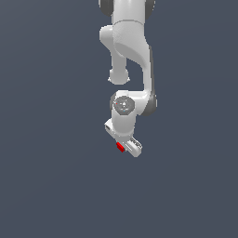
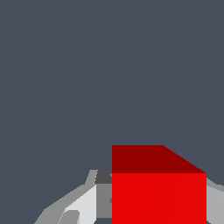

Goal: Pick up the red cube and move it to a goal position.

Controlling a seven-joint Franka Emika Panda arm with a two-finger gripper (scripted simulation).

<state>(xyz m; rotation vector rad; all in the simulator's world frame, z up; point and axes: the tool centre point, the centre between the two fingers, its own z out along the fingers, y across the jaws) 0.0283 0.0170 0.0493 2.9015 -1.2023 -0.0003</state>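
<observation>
Exterior view: white arm (image 1: 132, 51) descends from the top centre of the frame; its gripper (image 1: 125, 147) sits just below centre. The red cube (image 1: 120, 147) shows at the gripper's tip, clamped between the fingers (image 1: 135, 146) — wrist view confirms, the cube (image 2: 158, 197) filling the lower right of the frame with a finger (image 2: 85, 205) pressed on either flank. Backdrop is plain grey-blue.

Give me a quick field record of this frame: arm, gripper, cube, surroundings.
arm: white Panda arm, reaching down from the top of the exterior view
gripper: gripper shut on the red cube
cube: red cube, sits between the fingers; fills the near part of the wrist view
cube contact: fingers flank it on both sides
surroundings: plain dark grey-blue background, nothing else visible
goal marker: none visible
</observation>
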